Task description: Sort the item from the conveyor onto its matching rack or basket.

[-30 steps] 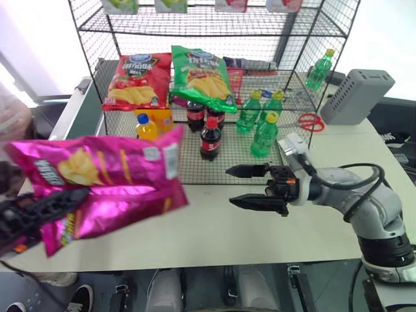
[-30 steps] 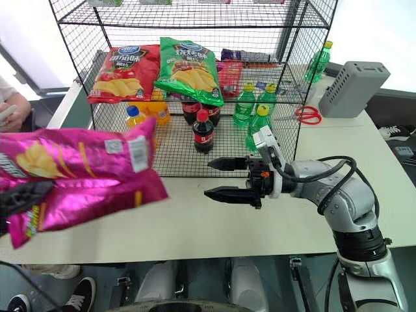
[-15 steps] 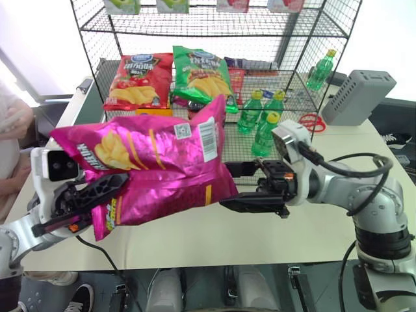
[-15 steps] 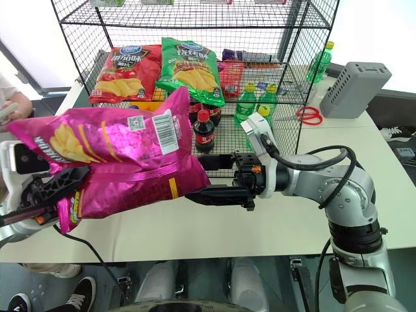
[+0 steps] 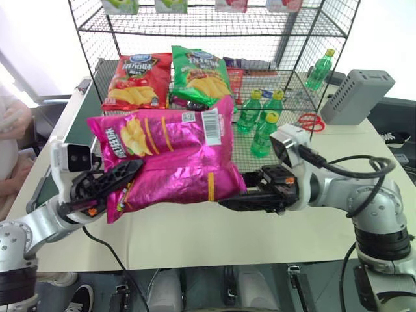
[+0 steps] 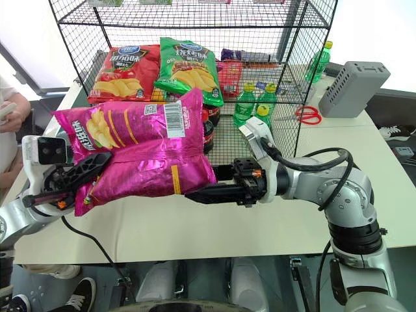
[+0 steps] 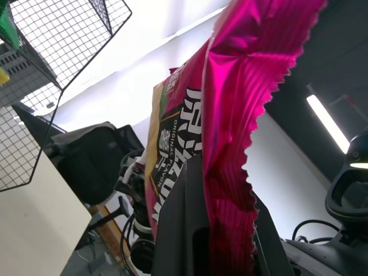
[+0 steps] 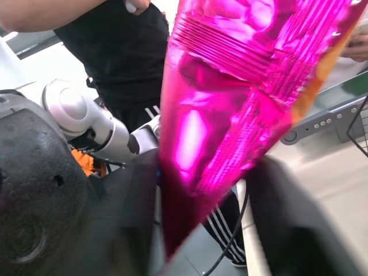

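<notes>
Left claw is clamping the bag by its left end, holding it in the air in front of the rack. Right claw is closing on the bag's lower right corner. This looks like a handover; next, the left should release.

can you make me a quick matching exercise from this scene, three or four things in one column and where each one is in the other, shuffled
Things:
1. pink crisp bag
2. red crisp bag
3. red scissors
4. grey box

Places:
A. flat on the table beside the rack
B. held up between the left gripper and the right gripper
C. at the table's far right corner
D. on a rack shelf next to the green crisp bag

Pairs: 1-B, 2-D, 3-A, 4-C
</notes>
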`<action>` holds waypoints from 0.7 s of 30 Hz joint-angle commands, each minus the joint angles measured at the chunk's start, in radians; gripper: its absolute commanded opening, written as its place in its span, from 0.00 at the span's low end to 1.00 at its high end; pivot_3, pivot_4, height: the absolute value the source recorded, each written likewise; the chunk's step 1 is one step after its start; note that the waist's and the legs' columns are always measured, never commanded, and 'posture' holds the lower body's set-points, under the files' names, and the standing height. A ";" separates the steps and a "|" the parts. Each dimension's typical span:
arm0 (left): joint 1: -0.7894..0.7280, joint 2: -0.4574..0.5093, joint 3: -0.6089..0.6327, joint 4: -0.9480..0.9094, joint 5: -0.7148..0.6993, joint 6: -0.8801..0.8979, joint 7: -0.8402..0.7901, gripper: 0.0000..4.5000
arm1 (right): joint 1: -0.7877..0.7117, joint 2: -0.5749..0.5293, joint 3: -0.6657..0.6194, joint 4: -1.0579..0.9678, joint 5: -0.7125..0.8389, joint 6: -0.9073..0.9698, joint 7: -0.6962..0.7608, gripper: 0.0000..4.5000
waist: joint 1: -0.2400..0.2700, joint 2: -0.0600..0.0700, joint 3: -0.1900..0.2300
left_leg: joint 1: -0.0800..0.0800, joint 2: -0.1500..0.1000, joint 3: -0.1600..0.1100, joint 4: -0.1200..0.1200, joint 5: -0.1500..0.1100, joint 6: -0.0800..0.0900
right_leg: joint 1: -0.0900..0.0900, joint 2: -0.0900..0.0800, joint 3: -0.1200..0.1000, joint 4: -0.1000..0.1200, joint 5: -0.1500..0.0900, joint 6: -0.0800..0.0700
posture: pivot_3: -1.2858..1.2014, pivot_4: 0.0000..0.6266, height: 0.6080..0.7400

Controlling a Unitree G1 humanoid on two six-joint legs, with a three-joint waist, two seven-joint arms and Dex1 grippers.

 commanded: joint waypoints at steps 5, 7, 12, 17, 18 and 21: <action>-0.001 -0.011 0.003 -0.057 0.041 -0.014 -0.006 0.00 | -0.022 0.013 -0.003 -0.007 0.024 -0.008 -0.018 0.01 | 0.000 0.000 0.000 | 0.000 0.000 0.000 0.000 0.000 0.000 | 0.000 0.000 0.000 0.000 0.000 0.000 | 0.52 0.24 1.00; -0.007 -0.015 0.012 -0.055 0.084 -0.039 0.011 0.00 | -0.020 0.007 0.001 -0.003 -0.010 -0.023 -0.012 0.01 | 0.000 0.000 0.000 | 0.000 0.000 0.000 0.000 0.000 0.000 | 0.000 0.000 0.000 0.000 0.000 0.000 | 0.52 0.24 1.00; -0.010 -0.012 0.037 -0.043 0.139 -0.075 0.015 0.13 | -0.001 -0.026 0.002 -0.014 -0.137 -0.096 0.009 0.00 | 0.000 0.000 0.000 | 0.000 0.000 0.000 0.000 0.000 0.000 | 0.000 0.000 0.000 -0.001 0.000 0.000 | 0.52 0.24 1.00; 0.006 0.013 0.098 -0.006 0.188 -0.091 -0.007 0.62 | 0.078 -0.139 -0.081 -0.070 -0.228 -0.158 0.013 0.00 | 0.004 0.000 0.000 | -0.002 0.000 0.001 0.000 0.000 0.000 | 0.000 0.000 -0.001 -0.003 0.000 0.000 | 0.52 0.24 1.00; 0.009 0.017 0.108 -0.001 0.202 -0.090 -0.018 0.74 | 0.094 -0.156 -0.108 -0.081 -0.214 -0.155 0.007 0.00 | 0.004 0.000 0.000 | -0.004 0.000 0.000 0.000 0.000 0.000 | -0.001 0.000 -0.001 -0.004 0.000 0.000 | 0.52 0.24 1.00; 0.006 0.008 0.120 -0.021 0.338 -0.155 -0.058 0.99 | 0.138 -0.200 -0.218 -0.114 -0.206 -0.175 -0.030 0.00 | 0.004 0.000 0.000 | -0.005 0.000 0.001 0.000 0.000 0.000 | -0.002 0.000 -0.001 -0.004 0.000 0.000 | 0.52 0.24 1.00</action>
